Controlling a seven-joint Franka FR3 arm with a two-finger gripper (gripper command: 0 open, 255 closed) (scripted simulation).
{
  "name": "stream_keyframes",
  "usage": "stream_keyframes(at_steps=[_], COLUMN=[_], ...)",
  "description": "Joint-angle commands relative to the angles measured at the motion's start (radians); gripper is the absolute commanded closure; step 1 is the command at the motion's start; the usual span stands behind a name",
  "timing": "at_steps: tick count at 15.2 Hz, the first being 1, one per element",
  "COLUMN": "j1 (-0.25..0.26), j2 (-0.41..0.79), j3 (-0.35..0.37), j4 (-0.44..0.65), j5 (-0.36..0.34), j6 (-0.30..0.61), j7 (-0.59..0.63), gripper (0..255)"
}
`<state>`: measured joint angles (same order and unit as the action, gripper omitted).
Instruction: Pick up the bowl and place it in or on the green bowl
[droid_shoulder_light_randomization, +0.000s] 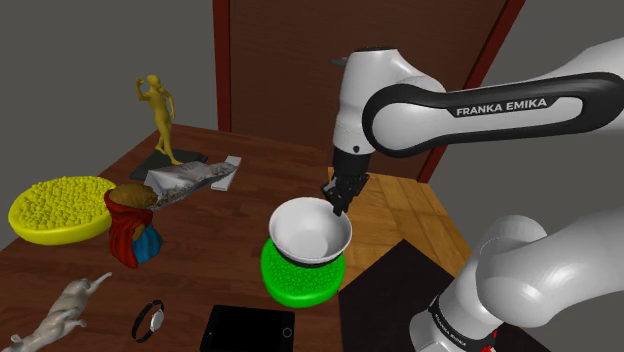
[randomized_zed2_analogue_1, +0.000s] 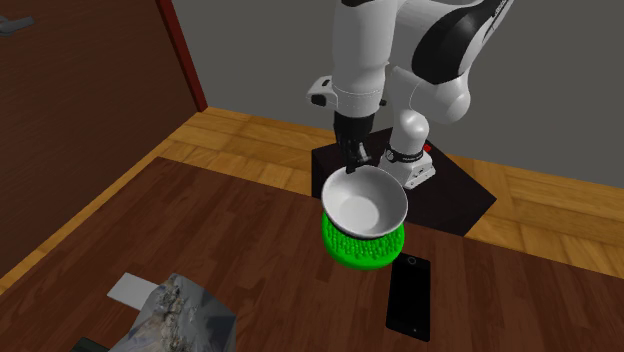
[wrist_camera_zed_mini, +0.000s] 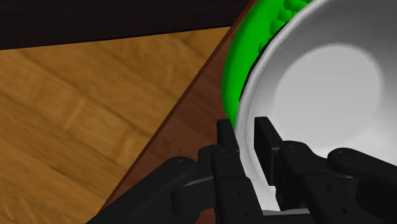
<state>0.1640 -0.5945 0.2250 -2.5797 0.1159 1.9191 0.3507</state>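
Pincer: clamped on the rim of the white bowl, one finger inside the wall and one outside.

White bowl: upright, held by that rim just below the pincer.

Green bowl: directly under the white bowl, knobbly, its rim showing around the white one. Contact between the two cannot be confirmed.

Table: dark wood. The green bowl sits near its edge.

Floor: light planks, past that edge on the pincer's side.

Stand: black box, near the bowls.

Tablet: black, flat on the table, just beyond the bowls from the pincer.

Yellow bowl: well apart, across the table.
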Motion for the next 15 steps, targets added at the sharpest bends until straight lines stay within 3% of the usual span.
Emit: stream_keyframes(at_steps=[1,4,5,10,15], j1=[0.003,0.004,0.004,0.004,0.000], j2=[0.006,0.006,0.005,0.006,-0.007], j3=[0.003,0.002,0.001,0.002,-0.010], j4=[-0.006,-0.006,-0.005,-0.006,0.113], j5=[0.003,0.003,0.003,0.003,-0.007], j6=[0.001,0.001,-0.001,0.001,-0.131], j7=[0.001,0.001,0.001,0.001,0.003], gripper=[255,255,0,0,0])
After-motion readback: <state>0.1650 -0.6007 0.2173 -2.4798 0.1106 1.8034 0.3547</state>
